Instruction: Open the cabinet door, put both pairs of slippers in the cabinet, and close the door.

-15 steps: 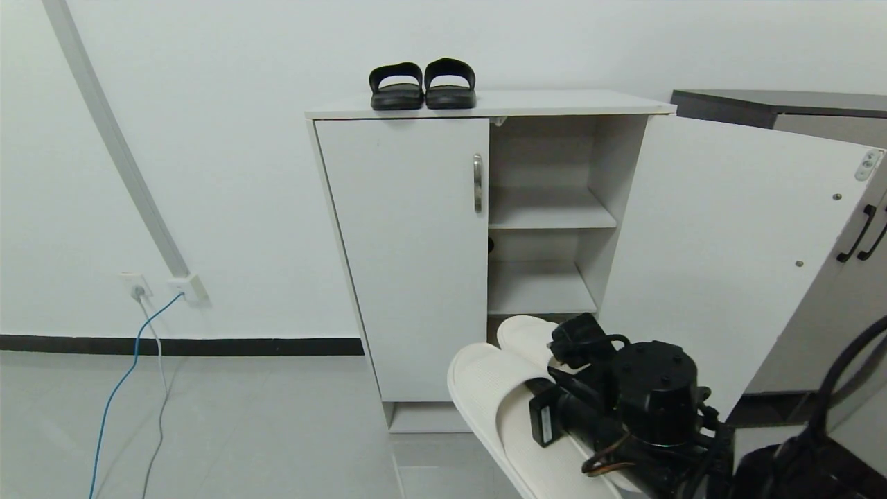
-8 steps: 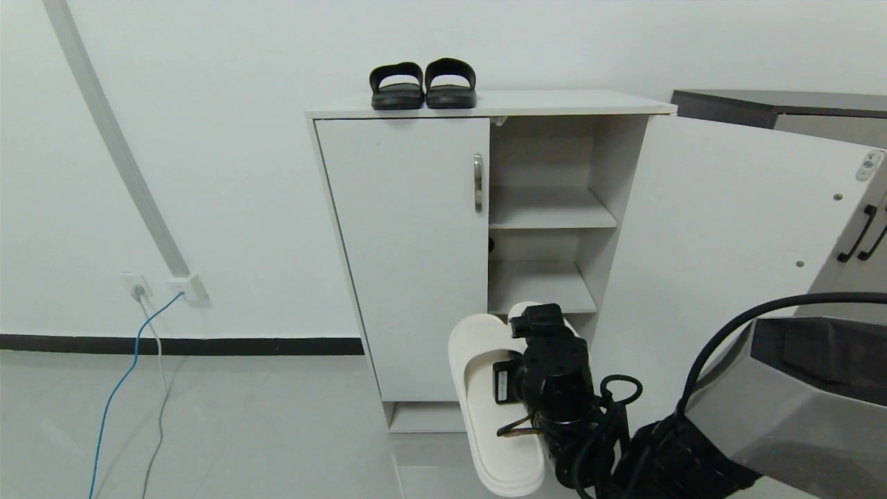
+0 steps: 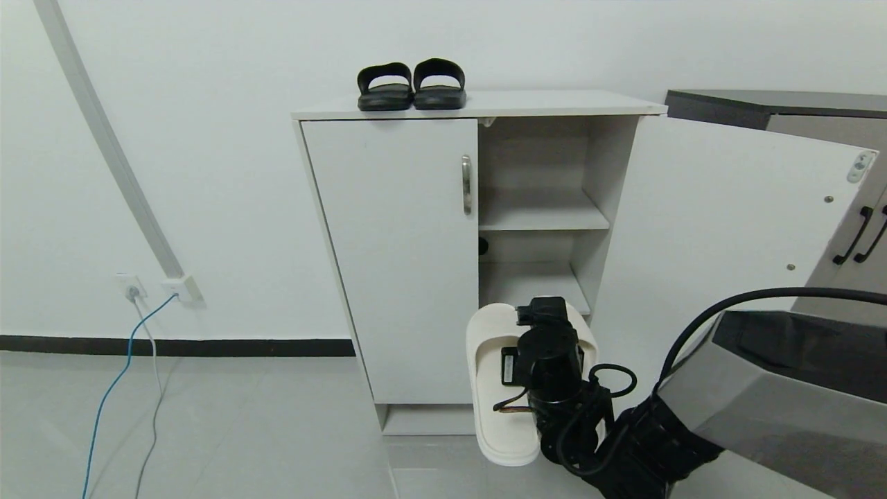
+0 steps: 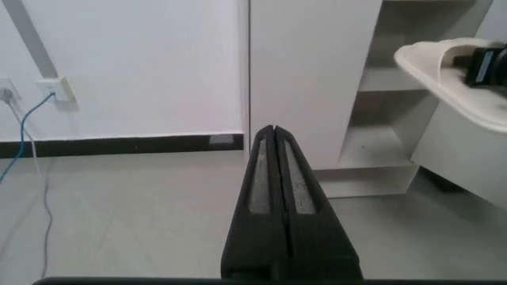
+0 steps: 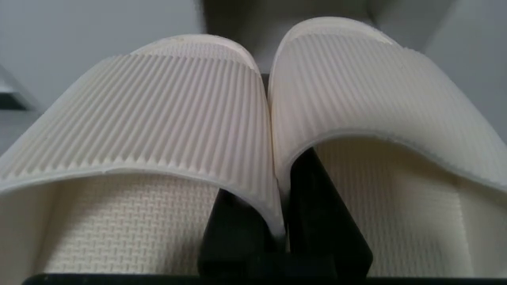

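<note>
Head view: the cabinet (image 3: 554, 104) stands against the wall with its right door (image 3: 714, 242) swung wide and its left door (image 3: 395, 263) shut. In front of the open half, low down and just below the lower shelf (image 3: 530, 284), the right claw (image 3: 542, 315) holds the white slippers (image 3: 493, 374). It is clamped on them, pinching the two inner strap edges together so both hang side by side. Their long axis runs from the claw straight toward the cabinet, toes leading, heels back toward the arm. The opening lies ahead of the toes and a little above them, so I'd judge the next move needs a small lift and a push forward.

The left claw (image 4: 274, 182) is pressed together on nothing, set back from the cabinet's shut side — the right arm is clearly the nearer one.

Counted: two pairs of slippers, one white in the claw and one black (image 3: 411, 84) on the cabinet top above the shut door; two shelves — upper (image 3: 540, 215) and lower.
</note>
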{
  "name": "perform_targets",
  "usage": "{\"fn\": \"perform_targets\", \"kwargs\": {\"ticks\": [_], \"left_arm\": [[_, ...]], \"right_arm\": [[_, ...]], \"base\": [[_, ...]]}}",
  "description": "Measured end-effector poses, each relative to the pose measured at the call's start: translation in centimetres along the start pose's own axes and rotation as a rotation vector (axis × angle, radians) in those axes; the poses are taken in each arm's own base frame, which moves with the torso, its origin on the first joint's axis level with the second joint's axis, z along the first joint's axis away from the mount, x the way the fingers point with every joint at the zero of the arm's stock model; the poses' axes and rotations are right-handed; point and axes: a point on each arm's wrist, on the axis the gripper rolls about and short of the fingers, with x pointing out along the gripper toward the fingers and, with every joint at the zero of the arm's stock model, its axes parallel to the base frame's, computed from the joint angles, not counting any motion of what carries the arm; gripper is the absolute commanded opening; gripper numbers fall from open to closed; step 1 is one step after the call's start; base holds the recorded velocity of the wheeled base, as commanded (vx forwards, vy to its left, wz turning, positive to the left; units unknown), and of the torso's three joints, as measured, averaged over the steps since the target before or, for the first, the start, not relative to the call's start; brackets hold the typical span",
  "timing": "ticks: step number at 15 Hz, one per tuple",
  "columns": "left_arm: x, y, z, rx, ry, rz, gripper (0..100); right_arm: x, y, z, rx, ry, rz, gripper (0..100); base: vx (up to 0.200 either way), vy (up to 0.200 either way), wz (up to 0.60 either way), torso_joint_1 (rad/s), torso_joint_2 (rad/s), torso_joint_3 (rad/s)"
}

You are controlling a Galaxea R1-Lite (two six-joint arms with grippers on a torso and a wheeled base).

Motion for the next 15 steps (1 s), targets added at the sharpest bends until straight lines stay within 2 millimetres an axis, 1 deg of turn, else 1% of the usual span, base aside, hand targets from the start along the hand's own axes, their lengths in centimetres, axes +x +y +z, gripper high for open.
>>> {"fn": "perform_targets", "kwargs": {"ticks": [3, 5, 7, 12, 15], "left_arm": [[0.0, 0.0, 0.0, 0.000, 0.002, -0.002, 0], [0.0, 0.0, 0.0, 0.000, 0.002, -0.001, 0], [0.0, 0.0, 0.0, -0.001, 0.003, -0.003, 0], [0.0, 0.0, 0.0, -0.001, 0.003, -0.003, 0], [0.0, 0.0, 0.0, 0.000, 0.003, -0.002, 0]], "right_arm": [[0.0, 0.2, -0.5, -0.013, 0.009, 0.009, 0], [0.4, 0.0, -0.9, -0.025, 0.018, 0.013, 0], [0.3, 0.5, -1.6, -0.047, 0.035, 0.076, 0], [1.7, 0.4, -3.1, -0.081, 0.053, 0.056, 0], [2.3, 0.4, -3.6, -0.084, 0.056, 0.046, 0]], "base": [[0.000, 0.000, 0.00, 0.000, 0.00, 0.000], [0.000, 0.000, 0.00, 0.000, 0.00, 0.000], [0.000, 0.000, 0.00, 0.000, 0.00, 0.000], [0.000, 0.000, 0.00, 0.000, 0.00, 0.000], [0.000, 0.000, 0.00, 0.000, 0.00, 0.000]]}}
